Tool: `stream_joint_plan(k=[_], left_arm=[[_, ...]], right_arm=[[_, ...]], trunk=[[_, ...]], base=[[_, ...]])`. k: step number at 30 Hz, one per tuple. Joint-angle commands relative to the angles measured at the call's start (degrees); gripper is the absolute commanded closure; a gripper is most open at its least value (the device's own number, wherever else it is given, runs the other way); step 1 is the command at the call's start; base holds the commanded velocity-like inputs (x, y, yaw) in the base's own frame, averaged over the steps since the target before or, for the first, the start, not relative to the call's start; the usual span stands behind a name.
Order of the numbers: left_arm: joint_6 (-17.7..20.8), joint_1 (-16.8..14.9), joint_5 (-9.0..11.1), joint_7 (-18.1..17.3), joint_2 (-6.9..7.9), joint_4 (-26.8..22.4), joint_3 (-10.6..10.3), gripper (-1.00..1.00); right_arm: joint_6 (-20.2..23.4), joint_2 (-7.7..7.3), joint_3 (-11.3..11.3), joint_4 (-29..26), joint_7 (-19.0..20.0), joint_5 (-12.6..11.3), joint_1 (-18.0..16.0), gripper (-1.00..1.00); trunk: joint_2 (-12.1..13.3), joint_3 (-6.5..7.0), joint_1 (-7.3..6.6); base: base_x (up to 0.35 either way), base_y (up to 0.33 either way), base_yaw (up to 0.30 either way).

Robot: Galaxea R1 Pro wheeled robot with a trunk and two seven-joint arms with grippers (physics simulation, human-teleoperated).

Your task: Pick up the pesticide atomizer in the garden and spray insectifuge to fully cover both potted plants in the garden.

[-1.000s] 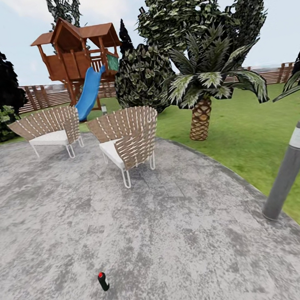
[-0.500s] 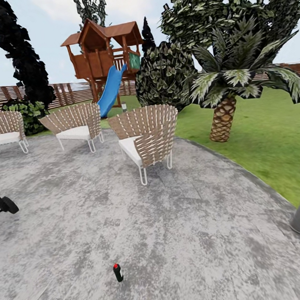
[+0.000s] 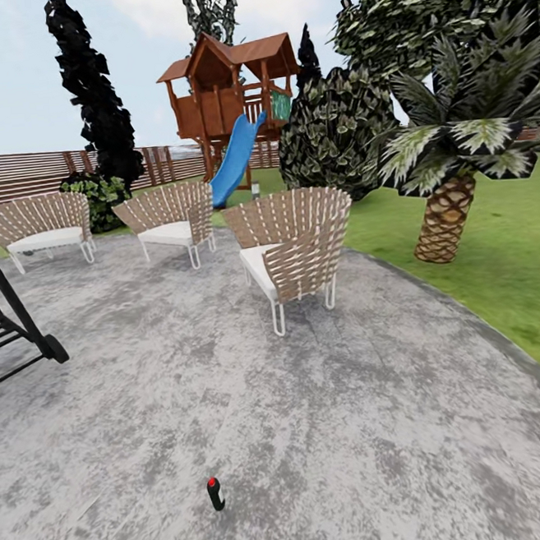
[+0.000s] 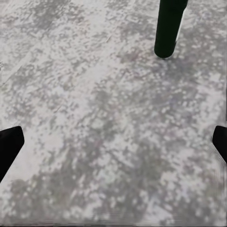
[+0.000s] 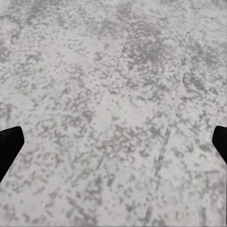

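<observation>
The atomizer (image 3: 215, 493) stands upright on the grey patio (image 3: 382, 408), low in the head view and a little left of centre, well apart from everything else; it looks dark with a red top. Three woven chairs sit further back on the paving: the nearest (image 3: 295, 251) right of centre, a second (image 3: 170, 222) behind it to the left, a third (image 3: 42, 230) further left. A black slatted frame with a wheel (image 3: 11, 328) juts in at the left edge. Beyond the patio lies the lawn (image 3: 501, 264) with a palm (image 3: 449, 162), a dark bush (image 3: 335, 131), a wooden playhouse with a blue slide (image 3: 229, 100) and a brown fence (image 3: 21, 174).

The left tool (image 4: 113, 144) hangs over bare paving, its dark fingertips (image 4: 9, 146) at the two sides of its wrist view, spread wide with nothing between them; the atomizer (image 4: 168, 28) stands on the paving ahead of it. The right tool (image 5: 113, 144) is likewise spread wide over bare paving, holding nothing
</observation>
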Motion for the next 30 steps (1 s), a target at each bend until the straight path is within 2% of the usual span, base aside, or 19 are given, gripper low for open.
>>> stream_joint_plan(k=[1, 12, 17, 20, 23, 24, 25, 26, 30], left_arm=[[-0.20, -0.05, -0.07, 0.22, -0.01, 0.06, -0.07, -1.00], [-0.21, -0.05, 0.04, 0.22, -0.02, 0.04, -0.07, -1.00], [-0.14, -0.11, 0.07, 0.24, -0.10, -0.30, 0.03, -1.00], [0.43, -0.72, 0.85, 0.30, -0.01, -0.59, 0.08, -1.00], [0.74, -3.08, 1.79, 0.12, 0.00, -0.61, 0.05, -1.00], [0.86, -6.55, 2.37, -0.20, 0.02, -0.25, 0.04, -1.00], [0.89, -7.79, 2.55, -0.27, 0.00, -0.14, 0.03, -1.00], [0.94, -9.67, 2.78, -0.34, -0.15, -0.07, 0.03, -1.00], [1.01, -12.19, 2.96, -0.32, -0.52, 0.01, 0.06, -1.00]], right_arm=[[-0.16, -0.01, 0.02, 0.04, 0.02, 0.01, -0.02, -1.00], [-0.16, -0.01, 0.02, 0.02, 0.02, 0.01, -0.02, -1.00], [-0.16, 0.00, 0.02, -0.02, -0.01, 0.01, -0.02, -1.00], [-0.16, 0.09, -0.04, -1.11, -0.26, -0.04, -0.05, -1.00], [-0.12, 0.15, -0.06, -4.83, -0.32, -0.07, -0.49, -1.00], [-0.01, 0.16, -0.06, -8.49, -0.35, -0.07, -2.22, -1.00], [0.03, 0.16, -0.06, -9.53, -0.37, -0.09, -3.24, -1.00], [0.19, 0.23, -0.07, -10.67, -0.40, -0.13, -5.94, -1.00], [1.47, 0.69, -0.07, -10.95, -0.21, -0.16, -11.20, -1.00]], trunk=[[-0.02, -0.05, -0.01], [-0.02, -0.05, -0.01], [-0.02, -0.05, -0.01], [-0.02, -0.05, -0.01], [-0.02, -0.05, -0.01], [-0.02, -0.05, -0.01], [-0.02, -0.05, -0.01], [-0.02, -0.05, -0.01], [-0.02, -0.05, -0.01]], base=[[0.025, -0.268, 0.277], [0.003, -0.243, 0.264], [0.000, -0.041, 0.069], [0.000, -0.008, 0.014], [0.000, -0.002, 0.003], [0.000, 0.000, 0.000], [0.000, 0.000, 0.000], [0.000, 0.000, 0.000], [0.000, 0.000, 0.000]])
